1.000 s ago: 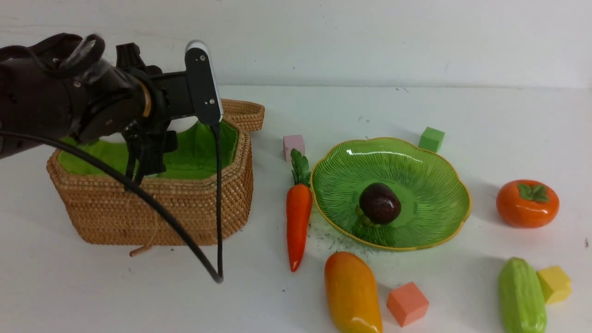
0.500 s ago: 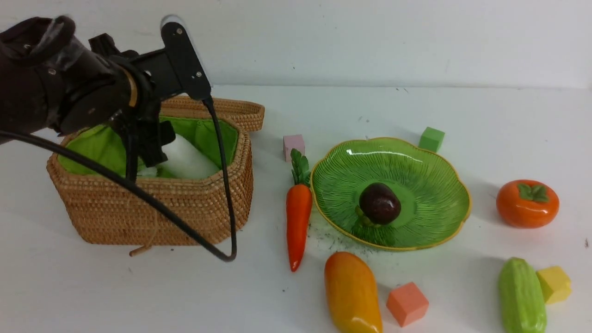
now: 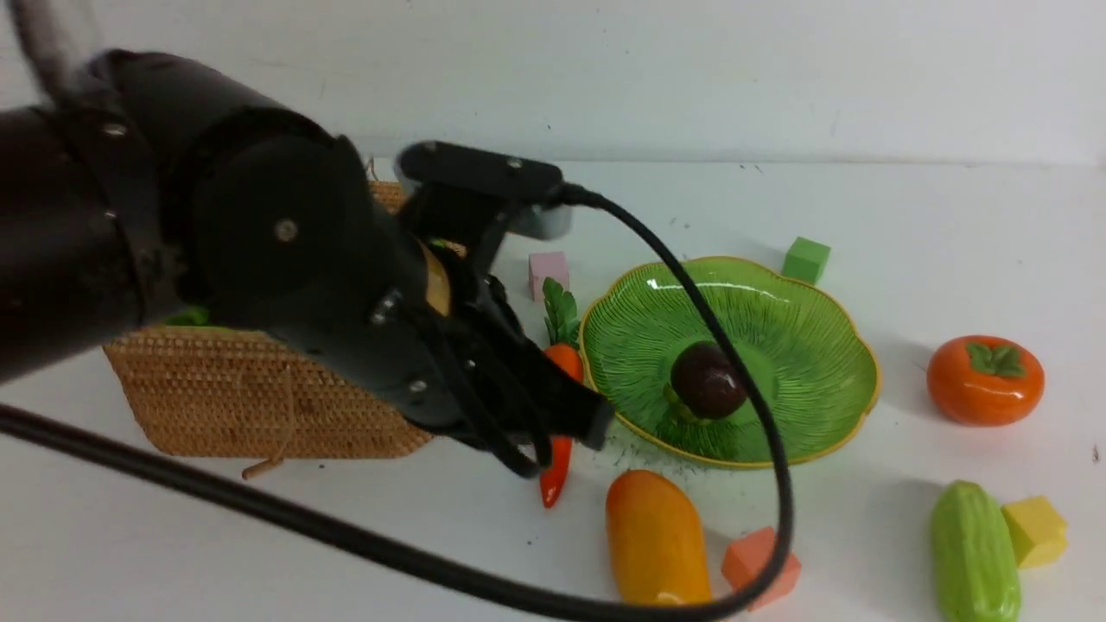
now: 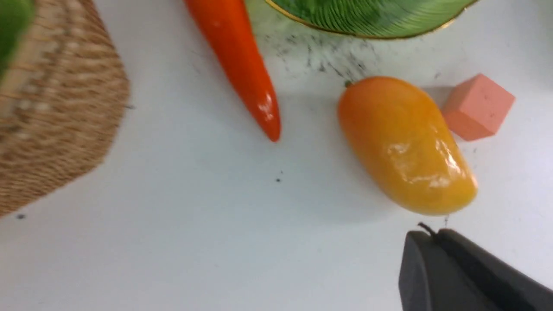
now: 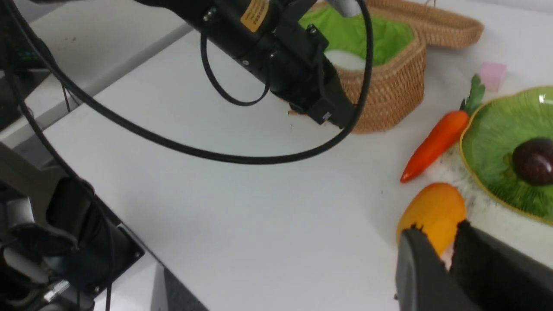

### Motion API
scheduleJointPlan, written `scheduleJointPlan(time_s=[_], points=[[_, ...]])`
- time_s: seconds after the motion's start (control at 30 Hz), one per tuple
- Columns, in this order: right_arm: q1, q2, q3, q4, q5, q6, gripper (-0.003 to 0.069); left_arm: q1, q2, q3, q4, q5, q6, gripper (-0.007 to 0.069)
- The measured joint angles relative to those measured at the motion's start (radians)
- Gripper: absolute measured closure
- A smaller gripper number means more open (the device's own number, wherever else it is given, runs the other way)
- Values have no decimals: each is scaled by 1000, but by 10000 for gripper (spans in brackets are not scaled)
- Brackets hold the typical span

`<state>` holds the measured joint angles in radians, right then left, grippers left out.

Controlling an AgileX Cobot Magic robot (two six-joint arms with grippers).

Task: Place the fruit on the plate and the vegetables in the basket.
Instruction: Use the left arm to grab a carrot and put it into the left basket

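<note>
Left of the plate [image 3: 782,315]: my left gripper [image 3: 562,439] over the carrot [image 3: 566,358], jaws closed, nothing visibly held
Right gripper [image 5: 437,230]: part open

My tool [image 4: 432,244], jaws together, sits in a frame corner near the mango [image 4: 406,144], pink cube [image 4: 477,106] just beside it; carrot [image 4: 235,60], plate [image 4: 371,17] and basket [image 4: 56,129] run off the edges.

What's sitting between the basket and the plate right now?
The carrot, lying beside the plate and apart from the basket; the right wrist view shows it best. A pink cube sits farther back.
</note>
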<state>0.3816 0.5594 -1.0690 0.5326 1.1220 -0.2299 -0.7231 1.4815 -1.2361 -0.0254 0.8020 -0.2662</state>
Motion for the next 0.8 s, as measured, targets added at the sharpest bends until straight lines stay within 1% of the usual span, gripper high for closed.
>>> scheduleJointPlan(time_s=[0.03, 0.1, 0.17, 0.2, 0.23, 0.3, 0.4, 0.57, 0.6, 0.67, 0.8], points=[[0, 0, 0, -7, 19, 9, 528, -2, 17, -9, -1, 1, -8, 609], [0, 0, 0, -37, 56, 34, 528, -6, 82, -37, -3, 0, -27, 548], [0, 0, 0, -67, 99, 45, 528, -7, 159, -79, 25, -7, -40, 438], [0, 0, 0, -69, 99, 46, 528, -7, 166, -79, 25, -8, -41, 438], [0, 0, 0, -75, 120, 47, 528, -7, 214, -105, 44, -21, -43, 368], [0, 0, 0, -76, 135, 47, 528, -7, 274, -143, 80, -40, -47, 281], [0, 0, 0, -77, 144, 47, 526, -7, 364, -192, 156, -59, -74, 203], [0, 0, 0, -76, 144, 47, 520, -7, 474, -231, 289, -77, -159, 181], [0, 0, 0, -76, 144, 47, 520, -7, 477, -231, 289, -79, -159, 181], [0, 0, 0, -76, 144, 47, 518, -7, 507, -232, 340, -100, -206, 180], [0, 0, 0, -76, 144, 47, 514, -7, 528, -233, 373, -132, -234, 180]])
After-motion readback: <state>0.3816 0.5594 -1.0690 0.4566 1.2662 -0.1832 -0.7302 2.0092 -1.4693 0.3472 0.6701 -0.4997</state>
